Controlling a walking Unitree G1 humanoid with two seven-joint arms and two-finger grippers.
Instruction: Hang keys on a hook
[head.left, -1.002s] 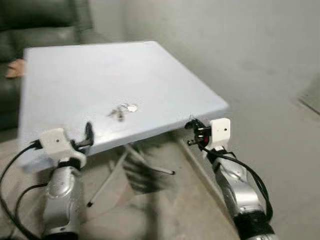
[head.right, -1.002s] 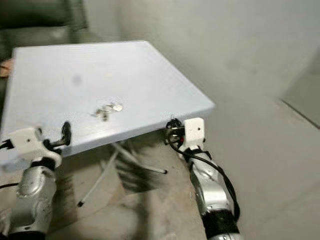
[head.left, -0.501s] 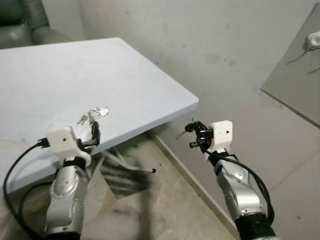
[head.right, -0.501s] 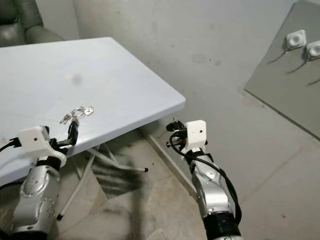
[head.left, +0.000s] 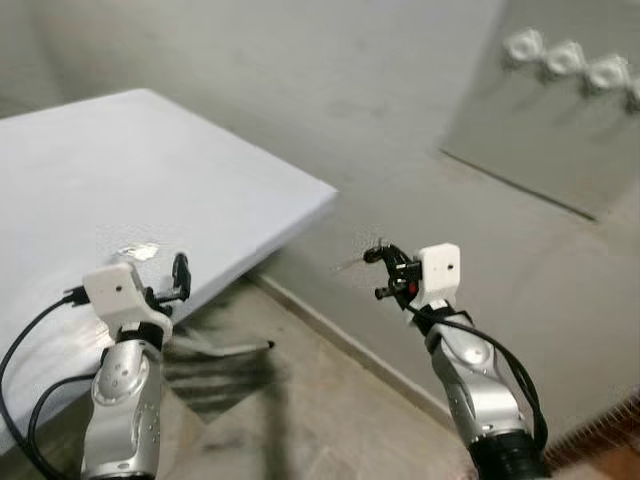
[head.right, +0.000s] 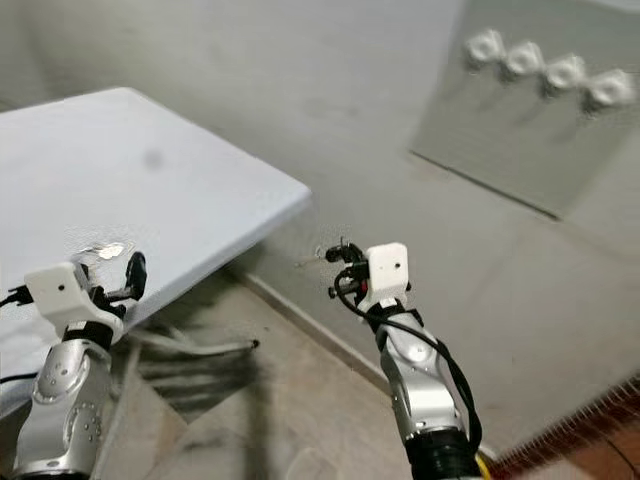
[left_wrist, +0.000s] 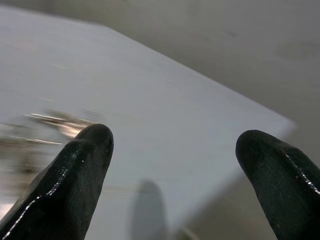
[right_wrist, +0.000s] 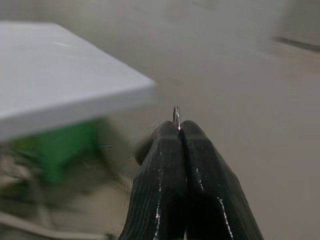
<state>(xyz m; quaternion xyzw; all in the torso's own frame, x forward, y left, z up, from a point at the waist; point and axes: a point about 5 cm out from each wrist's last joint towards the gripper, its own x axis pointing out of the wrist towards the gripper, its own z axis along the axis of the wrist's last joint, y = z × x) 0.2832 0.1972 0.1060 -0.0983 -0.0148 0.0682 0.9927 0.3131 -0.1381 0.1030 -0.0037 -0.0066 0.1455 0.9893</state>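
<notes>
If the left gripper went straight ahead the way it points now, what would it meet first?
Probably the wall beyond the white table: the left gripper, open, points level above the table top. Depth is unclear.

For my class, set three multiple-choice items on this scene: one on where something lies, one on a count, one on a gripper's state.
1. Where does the loose bunch of keys lie?
A. on the white table, near the left gripper
B. on the floor
C. on a wall hook

2. How many round white hooks show on the wall panel in the right eye view?
A. one
B. four
C. seven

3. How does the right gripper stand?
A. wide open
B. shut on a thin metal ring
C. shut on a cup

Answers:
1 A: the keys rest on the table just beyond the left gripper.
2 B: four hooks sit in a row.
3 B: the right gripper pinches a ring.
</notes>
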